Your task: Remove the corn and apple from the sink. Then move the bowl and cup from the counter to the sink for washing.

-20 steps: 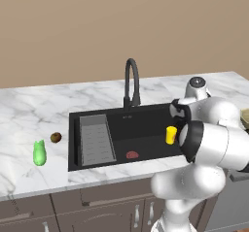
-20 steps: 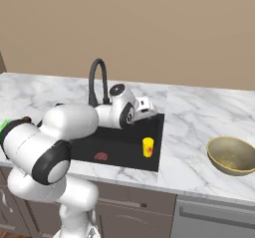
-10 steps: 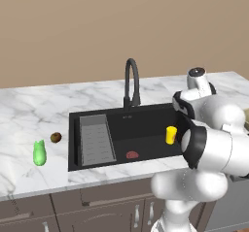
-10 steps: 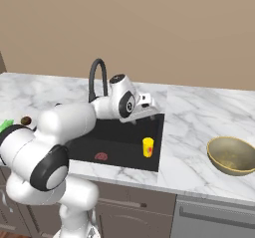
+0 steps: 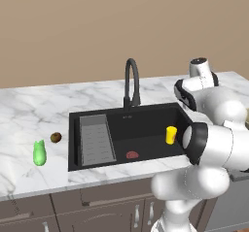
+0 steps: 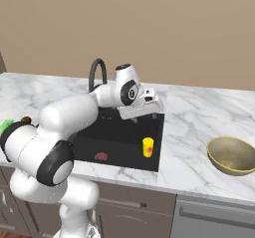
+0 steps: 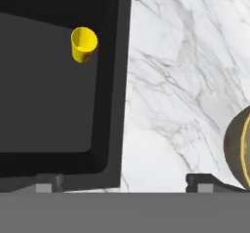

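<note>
The yellow cup (image 5: pixel 170 135) (image 6: pixel 148 147) (image 7: pixel 84 43) stands inside the black sink (image 5: pixel 146 124) (image 6: pixel 119 137) (image 7: pixel 49 105), near its right wall. On the white marble counter (image 5: pixel 29 109) (image 6: pixel 194 112) left of the sink lie the green corn (image 5: pixel 39 153) (image 6: pixel 6 125) and the small brownish apple (image 5: pixel 56 137) (image 6: pixel 26 119). The tan bowl (image 6: pixel 231 155) (image 7: pixel 240 149) sits on the counter to the right. My gripper (image 6: pixel 143 113) (image 7: pixel 124 182) hangs open and empty above the sink's right rim, between cup and bowl.
A black arched faucet (image 5: pixel 131 83) (image 6: pixel 97 72) rises behind the sink. A ribbed grey drain rack (image 5: pixel 96 140) fills the basin's left part, and a flat reddish item (image 5: pixel 132 155) (image 6: pixel 101 156) lies on the basin floor. Bare counter (image 7: pixel 166 81) stretches between sink and bowl.
The hand has risen from over the cup and swung right toward the sink's right rim. The cup has stayed in the basin. The jaws have stayed open.
</note>
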Robot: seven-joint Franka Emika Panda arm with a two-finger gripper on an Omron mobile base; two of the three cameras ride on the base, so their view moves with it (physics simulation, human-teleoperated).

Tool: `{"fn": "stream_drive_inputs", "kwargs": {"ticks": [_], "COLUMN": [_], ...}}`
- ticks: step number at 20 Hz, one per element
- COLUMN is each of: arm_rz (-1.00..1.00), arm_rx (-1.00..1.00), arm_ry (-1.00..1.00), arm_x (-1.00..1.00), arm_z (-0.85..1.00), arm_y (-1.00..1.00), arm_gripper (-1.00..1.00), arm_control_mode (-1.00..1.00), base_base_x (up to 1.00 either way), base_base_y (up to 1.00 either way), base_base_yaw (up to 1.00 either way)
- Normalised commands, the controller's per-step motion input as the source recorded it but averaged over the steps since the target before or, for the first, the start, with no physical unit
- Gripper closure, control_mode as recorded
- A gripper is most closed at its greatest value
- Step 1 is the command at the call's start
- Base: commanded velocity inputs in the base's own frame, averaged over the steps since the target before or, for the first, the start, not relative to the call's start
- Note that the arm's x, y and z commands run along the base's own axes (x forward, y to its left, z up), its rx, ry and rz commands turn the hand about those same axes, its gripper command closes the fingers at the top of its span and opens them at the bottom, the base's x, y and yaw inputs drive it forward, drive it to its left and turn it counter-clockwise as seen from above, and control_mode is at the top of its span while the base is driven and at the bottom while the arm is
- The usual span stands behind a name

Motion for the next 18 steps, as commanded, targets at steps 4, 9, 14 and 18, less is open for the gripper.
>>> {"fn": "stream_drive_inputs", "kwargs": {"ticks": [4, 9, 14, 18], "arm_rz": [-0.01, 0.00, -0.03, -0.03], "arm_rx": [0.06, 0.03, 0.02, 0.04], "arm_ry": [0.18, 0.12, 0.18, 0.13], "arm_x": [-0.12, -0.11, -0.11, -0.13], "arm_z": [0.12, 0.04, 0.02, 0.00], "arm_y": [-0.09, -0.17, -0.14, -0.25], "arm_gripper": [-1.00, -1.00, -1.00, -1.00], "arm_control_mode": [-1.00, -1.00, -1.00, -1.00], "base_base_x": [0.00, 0.00, 0.00, 0.00], "base_base_y": [0.00, 0.00, 0.00, 0.00], "base_base_yaw": [0.00, 0.00, 0.00, 0.00]}}
